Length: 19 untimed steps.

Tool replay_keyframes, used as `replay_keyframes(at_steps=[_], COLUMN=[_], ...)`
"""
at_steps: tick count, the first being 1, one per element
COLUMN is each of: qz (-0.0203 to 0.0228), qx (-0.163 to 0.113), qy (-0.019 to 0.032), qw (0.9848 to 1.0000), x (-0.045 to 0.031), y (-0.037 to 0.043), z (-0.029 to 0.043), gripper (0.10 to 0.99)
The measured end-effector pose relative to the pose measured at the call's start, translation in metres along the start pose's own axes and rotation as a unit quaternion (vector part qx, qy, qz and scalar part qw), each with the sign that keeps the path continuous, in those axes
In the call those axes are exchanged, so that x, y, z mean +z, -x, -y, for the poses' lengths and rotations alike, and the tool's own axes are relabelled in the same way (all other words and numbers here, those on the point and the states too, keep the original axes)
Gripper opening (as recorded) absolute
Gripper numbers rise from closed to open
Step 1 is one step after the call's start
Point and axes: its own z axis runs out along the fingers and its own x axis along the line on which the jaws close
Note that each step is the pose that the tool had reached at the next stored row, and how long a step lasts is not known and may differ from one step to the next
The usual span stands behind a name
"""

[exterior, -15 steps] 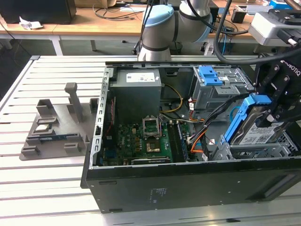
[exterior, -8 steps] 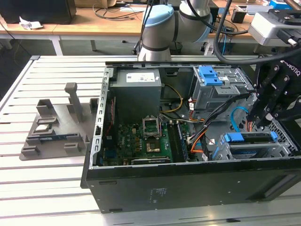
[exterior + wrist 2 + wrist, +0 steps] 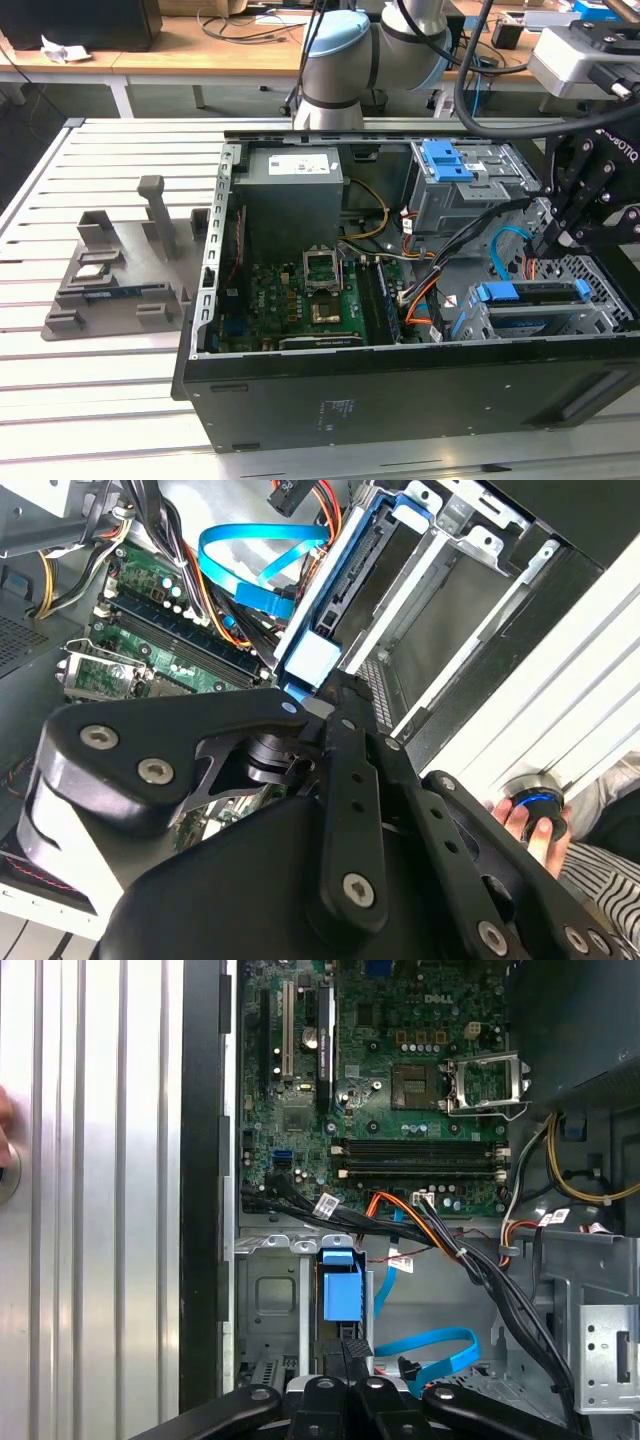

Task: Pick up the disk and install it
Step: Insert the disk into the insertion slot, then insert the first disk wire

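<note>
The disk (image 3: 530,293) sits on edge in the drive cage at the case's corner, on the exterior view's right, its blue carrier frame facing up. In the first wrist view the disk's blue frame end (image 3: 340,1290) shows in the cage slot. My gripper (image 3: 552,245) hangs just above it, fingers shut together with nothing between them. In both wrist views the gripper (image 3: 350,1350) points its tips straight at the frame; in the second, the gripper (image 3: 335,685) is next to the disk's blue tab (image 3: 312,658). Whether they touch is unclear.
The open computer case (image 3: 400,390) lies on a slatted table (image 3: 100,400). A blue flat cable (image 3: 510,245) and orange wires loop beside the cage. A grey parts holder (image 3: 110,290) lies at the exterior view's left. A person's hand (image 3: 530,820) rests on a round button.
</note>
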Motion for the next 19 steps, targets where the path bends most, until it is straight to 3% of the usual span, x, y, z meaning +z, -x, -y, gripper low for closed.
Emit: replay_keyframes(at_steps=[10,15,19], qz=[0.0000,-0.0047,-0.0071], qx=[0.000,0.000,0.000], qy=[0.0000,0.0002,0.0002], qw=[1.0000,1.0000,1.0000], x=[0.0005,0.0075,0.0104], y=[0.0002,0.0039,0.0109], z=[0.0008,0.0079,0.0181], gripper=[0.106,0.106,0.106])
